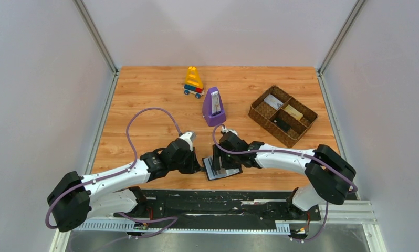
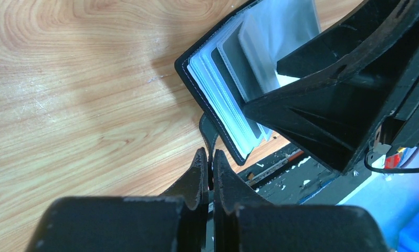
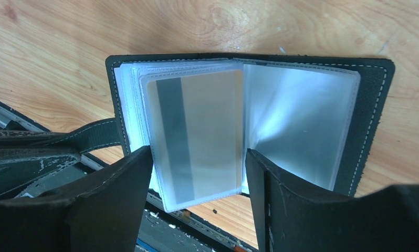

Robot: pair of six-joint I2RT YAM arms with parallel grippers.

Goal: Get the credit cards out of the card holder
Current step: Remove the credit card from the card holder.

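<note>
Our left gripper (image 2: 210,157) is pinched together on the card holder's strap (image 2: 208,128), the only thing pinning it. Just ahead, the card holder (image 3: 373,105) lies open, its near edge just inside the table's edge. Our right gripper (image 3: 199,157) stands apart, one finger either side of a clear sleeve (image 3: 207,176) holding a striped credit card (image 3: 197,115). Closing here, we might grab the sleeve along with the card and lift the whole holder, or the strap could slip free.

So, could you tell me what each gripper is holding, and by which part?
The left gripper pinches the card holder by its black strap. The right gripper holds nothing; it stands open around a card sleeve.
</note>
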